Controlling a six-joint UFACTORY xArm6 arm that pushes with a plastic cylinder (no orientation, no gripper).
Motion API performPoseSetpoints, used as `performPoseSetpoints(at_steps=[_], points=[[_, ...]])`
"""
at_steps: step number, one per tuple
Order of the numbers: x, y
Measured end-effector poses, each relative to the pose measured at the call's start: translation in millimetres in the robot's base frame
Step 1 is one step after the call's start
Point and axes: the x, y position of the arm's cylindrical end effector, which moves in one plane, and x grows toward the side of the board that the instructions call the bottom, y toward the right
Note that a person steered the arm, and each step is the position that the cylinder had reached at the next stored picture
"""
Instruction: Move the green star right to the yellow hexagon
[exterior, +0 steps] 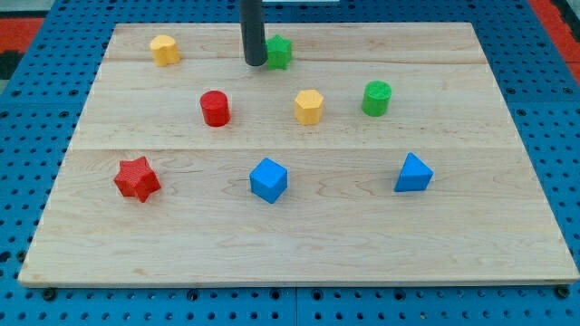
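Observation:
The green star lies near the view's top, just left of centre. My tip rests on the board right against the star's left side; the rod partly hides that side. The yellow hexagon sits below and slightly right of the star, about a block's width of board between them.
A second yellow block sits at the top left. A red cylinder is left of the hexagon, a green cylinder right of it. A red star, blue cube and blue wedge lie lower down on the wooden board.

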Motion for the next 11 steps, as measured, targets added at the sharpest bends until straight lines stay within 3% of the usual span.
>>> performPoseSetpoints(at_steps=[1, 2, 3, 5, 6, 8, 9, 10, 11], points=[[-26, -20], [-31, 27], [-17, 70], [11, 92], [-9, 104], [66, 88], [75, 113], [127, 135], [145, 162]])
